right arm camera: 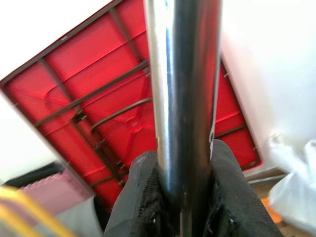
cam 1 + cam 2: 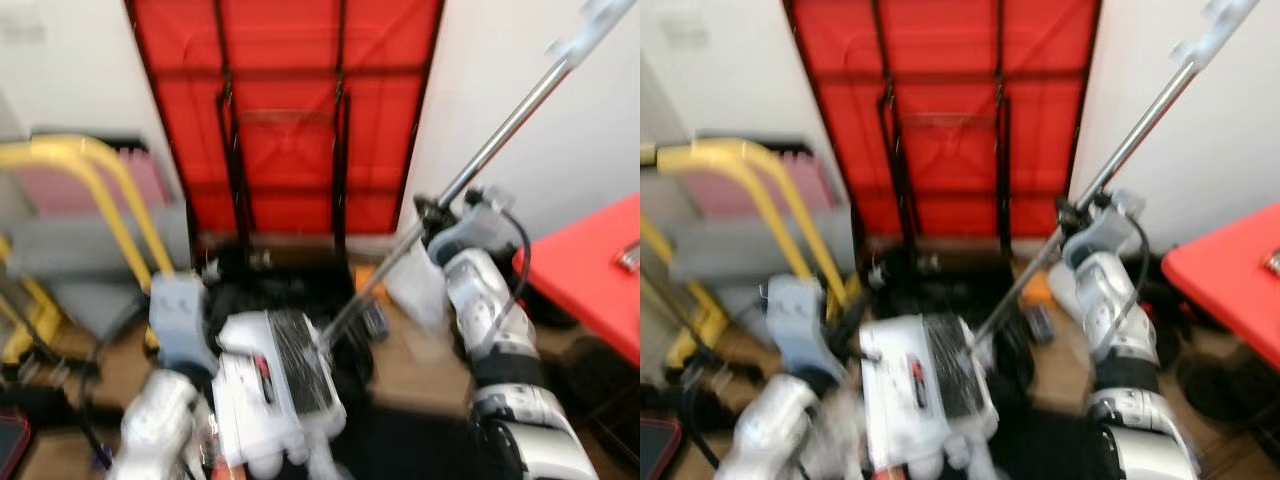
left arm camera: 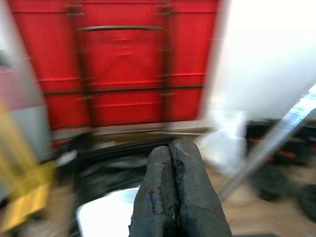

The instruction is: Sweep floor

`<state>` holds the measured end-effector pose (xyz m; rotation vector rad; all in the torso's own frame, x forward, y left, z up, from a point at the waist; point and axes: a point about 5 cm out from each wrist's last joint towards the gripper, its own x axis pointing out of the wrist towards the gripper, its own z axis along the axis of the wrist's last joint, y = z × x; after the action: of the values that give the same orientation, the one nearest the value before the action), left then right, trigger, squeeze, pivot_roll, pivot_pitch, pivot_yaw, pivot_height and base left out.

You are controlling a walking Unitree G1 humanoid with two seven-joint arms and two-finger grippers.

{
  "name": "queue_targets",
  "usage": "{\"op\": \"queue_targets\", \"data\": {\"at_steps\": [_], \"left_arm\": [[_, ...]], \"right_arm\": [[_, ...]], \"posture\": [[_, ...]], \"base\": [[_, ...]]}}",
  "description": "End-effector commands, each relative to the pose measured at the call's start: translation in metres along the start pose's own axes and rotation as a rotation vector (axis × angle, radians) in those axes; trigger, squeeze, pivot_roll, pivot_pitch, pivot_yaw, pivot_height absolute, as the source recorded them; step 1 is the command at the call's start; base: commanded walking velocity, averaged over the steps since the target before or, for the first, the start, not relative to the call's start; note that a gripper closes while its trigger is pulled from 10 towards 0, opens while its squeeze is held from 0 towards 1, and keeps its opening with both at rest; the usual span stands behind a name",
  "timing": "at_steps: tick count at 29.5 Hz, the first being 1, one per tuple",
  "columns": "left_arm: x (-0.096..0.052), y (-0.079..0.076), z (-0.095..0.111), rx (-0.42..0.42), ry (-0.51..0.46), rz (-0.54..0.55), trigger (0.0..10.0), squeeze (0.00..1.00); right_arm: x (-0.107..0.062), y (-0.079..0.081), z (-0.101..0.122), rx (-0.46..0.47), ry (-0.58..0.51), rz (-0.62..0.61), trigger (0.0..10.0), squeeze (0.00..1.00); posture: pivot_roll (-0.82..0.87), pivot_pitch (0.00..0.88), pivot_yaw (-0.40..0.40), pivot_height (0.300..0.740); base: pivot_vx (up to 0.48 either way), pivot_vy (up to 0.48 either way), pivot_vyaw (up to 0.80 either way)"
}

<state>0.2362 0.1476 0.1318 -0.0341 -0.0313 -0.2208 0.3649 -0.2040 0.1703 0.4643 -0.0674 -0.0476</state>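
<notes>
In the left eye view, the dustpan handle (image 2: 470,175), a shiny metal pole, runs on a long slant from its pale grip end high at the robot's right, near the white wall, down and leftward toward the middle of the scene, where its lower end joins the white pan with a dark panel. The right pincer (image 2: 428,212) sits partway along that pole, so the pole's long axis passes straight through it; the dustpan end lies down and to the robot's left of it. The left pincer (image 2: 200,350) is low on the left, near the lower stretch of the pole but apart from it. A folded red table (image 2: 285,110) leans against the wall behind.

The right eye view gives the same layout: the pole (image 2: 1120,160) slants across, with the right arm on it.

In the left wrist view, the left pincer's fingers (image 3: 175,197) are pressed together on nothing, and the pole crosses blurred off to one side, well apart.

In the right wrist view, the right pincer's fingers (image 1: 140,197) are pinching the pole (image 1: 185,98) from both sides.

Judging by this, the right arm holds the dustpan by its handle, and the left is the nearer one to take the lower shaft.
</notes>
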Motion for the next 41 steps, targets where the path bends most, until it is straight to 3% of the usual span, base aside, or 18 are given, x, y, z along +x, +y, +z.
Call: {"op": "queue_targets", "data": {"at_steps": [1, 11, 16, 19, 25, 36, 38, 39, 41], "left_arm": [[-0.001, 0.005, -0.002, 0.001, 0.010, 0.017, 10.0, 0.00], [-0.001, 0.002, -0.002, 0.002, 0.011, 0.000, 10.0, 0.00], [-0.005, -0.002, -0.002, -0.018, 0.019, 0.000, 10.0, 0.00], [-0.007, -0.004, -0.002, -0.025, 0.019, 0.004, 10.0, 0.00], [-0.018, -0.004, 0.003, -0.045, 0.028, 0.029, 10.0, 0.00], [-0.037, 0.001, 0.007, -0.045, 0.050, 0.092, 10.0, 0.00], [-0.047, 0.005, 0.010, -0.037, 0.061, 0.129, 10.0, 0.00], [-0.047, 0.005, 0.010, -0.037, 0.061, 0.129, 10.0, 0.00], [-0.053, 0.007, 0.013, -0.025, 0.070, 0.153, 10.0, 0.00]], "right_arm": [[0.004, 0.012, 0.014, 0.040, -0.068, 0.041, 10.0, 0.00], [0.009, 0.012, 0.028, 0.002, -0.123, 0.029, 10.0, 0.00], [0.017, 0.019, 0.043, -0.126, -0.168, 0.050, 10.0, 0.00], [0.020, 0.023, 0.046, -0.139, -0.174, 0.058, 10.0, 0.00], [0.027, 0.039, 0.056, -0.172, -0.201, 0.097, 10.0, 0.00], [0.035, 0.049, 0.064, -0.198, -0.215, 0.117, 10.0, 0.00], [0.043, 0.066, 0.073, -0.246, -0.241, 0.154, 10.0, 0.00], [0.043, 0.066, 0.073, -0.246, -0.241, 0.154, 10.0, 0.00], [0.050, 0.087, 0.083, -0.260, -0.273, 0.193, 10.0, 0.00]], "posture": [[-0.11, 0.000, -0.022, 0.740], [-0.11, 0.000, -0.020, 0.740], [-0.11, 0.026, -0.021, 0.740], [-0.11, 0.034, -0.022, 0.740], [-0.09, 0.115, -0.030, 0.740], [-0.07, 0.190, -0.038, 0.740], [-0.06, 0.230, -0.042, 0.740], [-0.06, 0.230, -0.042, 0.740], [-0.05, 0.243, -0.047, 0.740]], "base": [[0.352, 0.000, 0.00], [0.350, 0.000, 0.00], [0.280, 0.000, 0.00], [0.000, 0.000, 0.00], [0.000, 0.000, 0.00], [0.000, 0.000, 0.00], [0.000, 0.000, 0.00], [0.000, 0.000, 0.00], [0.000, 0.000, 0.00]]}}
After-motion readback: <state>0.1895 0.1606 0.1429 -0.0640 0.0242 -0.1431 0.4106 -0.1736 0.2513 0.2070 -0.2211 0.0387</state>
